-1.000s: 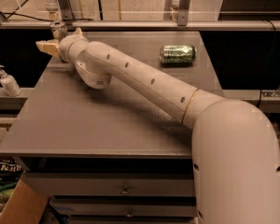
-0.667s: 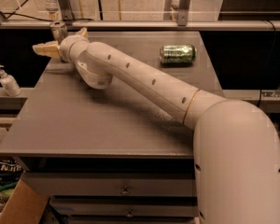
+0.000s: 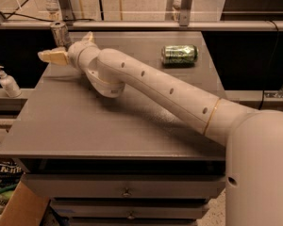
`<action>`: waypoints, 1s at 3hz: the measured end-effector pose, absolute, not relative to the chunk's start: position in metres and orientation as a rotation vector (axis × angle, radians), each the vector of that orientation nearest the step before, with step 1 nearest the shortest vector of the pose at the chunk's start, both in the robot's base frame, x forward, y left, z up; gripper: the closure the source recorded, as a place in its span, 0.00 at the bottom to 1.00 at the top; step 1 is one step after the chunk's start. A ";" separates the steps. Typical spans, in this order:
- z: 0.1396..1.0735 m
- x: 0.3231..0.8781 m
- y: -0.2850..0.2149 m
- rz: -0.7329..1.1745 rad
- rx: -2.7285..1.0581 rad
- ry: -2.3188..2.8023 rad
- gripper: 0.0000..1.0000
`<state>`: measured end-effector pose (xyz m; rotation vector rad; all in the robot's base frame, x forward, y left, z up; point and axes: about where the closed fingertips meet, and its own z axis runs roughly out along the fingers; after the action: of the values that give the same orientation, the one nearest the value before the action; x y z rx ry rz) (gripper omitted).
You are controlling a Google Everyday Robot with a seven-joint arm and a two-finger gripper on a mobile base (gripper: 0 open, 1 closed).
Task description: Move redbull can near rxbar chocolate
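Observation:
The redbull can (image 3: 60, 33), slim and silver, stands upright at the far left corner of the grey table (image 3: 108, 126). My gripper (image 3: 69, 46) is right in front of it, at the end of the white arm that reaches across the table from the lower right. The gripper is open. One tan finger (image 3: 52, 56) points left below the can. The other finger (image 3: 88, 36) sticks up to the can's right. The can is not gripped. The rxbar chocolate is out of view, possibly hidden behind the arm.
A wider green can (image 3: 179, 53) lies on its side at the far right of the table. A white pump bottle (image 3: 8, 83) stands on a lower ledge to the left. A railing (image 3: 141, 25) runs behind the table. Drawers (image 3: 127, 189) are below its front edge.
The gripper has shifted slightly to the right and toward the camera, with its fingers still spread. The silver can and the green can have not moved.

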<state>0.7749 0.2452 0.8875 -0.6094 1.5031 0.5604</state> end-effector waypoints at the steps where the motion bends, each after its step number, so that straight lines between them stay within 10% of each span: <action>1: 0.897 0.735 0.229 0.592 -0.618 1.479 0.00; 3: 0.924 0.646 0.211 0.685 -0.645 1.411 0.00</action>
<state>0.6456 0.2106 0.9240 -0.6450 1.4113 0.6853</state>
